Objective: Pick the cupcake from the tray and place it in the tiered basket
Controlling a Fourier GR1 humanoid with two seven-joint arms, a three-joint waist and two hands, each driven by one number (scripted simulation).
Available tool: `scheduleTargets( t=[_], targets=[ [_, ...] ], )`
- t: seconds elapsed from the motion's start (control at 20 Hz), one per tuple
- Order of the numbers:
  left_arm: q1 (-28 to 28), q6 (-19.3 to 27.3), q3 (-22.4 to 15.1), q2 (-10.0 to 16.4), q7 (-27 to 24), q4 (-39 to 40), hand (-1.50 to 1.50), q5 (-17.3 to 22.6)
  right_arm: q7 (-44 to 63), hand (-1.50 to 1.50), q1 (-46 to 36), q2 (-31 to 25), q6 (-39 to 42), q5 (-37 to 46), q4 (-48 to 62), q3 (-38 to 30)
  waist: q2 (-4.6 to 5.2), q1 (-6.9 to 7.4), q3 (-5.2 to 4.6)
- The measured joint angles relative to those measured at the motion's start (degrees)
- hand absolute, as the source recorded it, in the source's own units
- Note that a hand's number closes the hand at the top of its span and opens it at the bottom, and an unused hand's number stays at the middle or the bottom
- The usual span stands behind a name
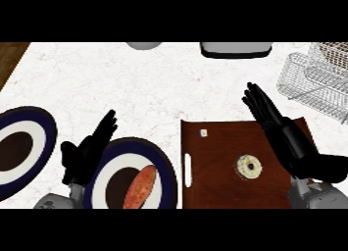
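Head view: cupcake (249,166) sits untouched on tray (212,157). Right hand (288,139) hovers just beside it, fingers straight and together. Left hand (82,154) rests open at lower left. Reach step; next, curl round cupcake, lift toward tiered basket (321,81).

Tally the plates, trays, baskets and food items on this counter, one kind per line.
Plates: 2
Tray: 1
Wire basket: 1
Cupcake: 1
Sausage: 1
Total: 6
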Motion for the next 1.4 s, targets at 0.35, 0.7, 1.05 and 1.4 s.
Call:
scheduleTargets(
  t=[0.35,0.7,1.05,1.4],
  targets=[
    [-2.9,5.1,6.1,7.0,-0.6,-0.9,0.0,-6.3,-2.9,1.5,3.8,1.9,-2.9,-6.9,1.0,-9.6,0.24,-0.73,0.78],
    [-2.6,7.2,9.0,10.3,-1.5,-0.8,0.0,-9.2,2.1,-1.5,15.1,-1.7,-17.6,5.2,4.4,-16.2,1.03,-0.36,0.18],
    [-3.6,6.9,9.7,10.5,-0.1,-1.3,0.0,-10.6,11.9,-1.5,23.0,-12.2,-11.3,8.2,-7.8,-16.7,1.02,0.38,0.03],
    [-5.3,6.0,10.0,10.5,0.1,-0.6,0.0,-10.9,30.0,-1.5,18.7,-25.1,0.8,8.6,-15.4,-12.9,1.23,1.44,-0.04]
  ],
)
